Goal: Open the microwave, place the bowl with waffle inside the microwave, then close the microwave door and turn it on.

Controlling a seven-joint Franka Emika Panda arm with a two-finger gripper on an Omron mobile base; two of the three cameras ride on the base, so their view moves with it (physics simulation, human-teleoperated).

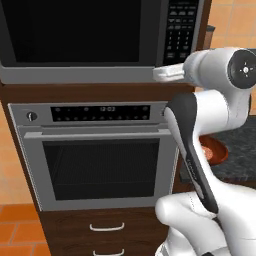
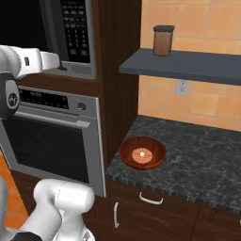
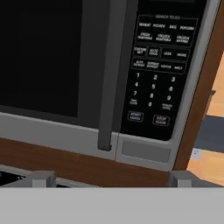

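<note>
The wide black-and-silver microwave [image 3: 109, 78], its dark glass door [image 3: 48, 57] closed, faces the spread-fingered, empty hand [image 3: 109, 179]. The glossy reddish-brown bowl holding a tan waffle [image 2: 142, 153] sits near the dark speckled counter's [image 2: 197, 160] left edge.

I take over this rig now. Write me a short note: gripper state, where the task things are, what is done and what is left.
Gripper: open, holding nothing, facing the lower right of the microwave, just short of it.
Microwave door: shut; its vertical handle lies ahead of the fingers, slightly left of centre, keypad to the right.
Bowl with waffle: on the dark counter right of the oven, untouched.
Done: approach to the door.
Left: pull the door open, put the bowl inside, close the door, start the microwave.
</note>
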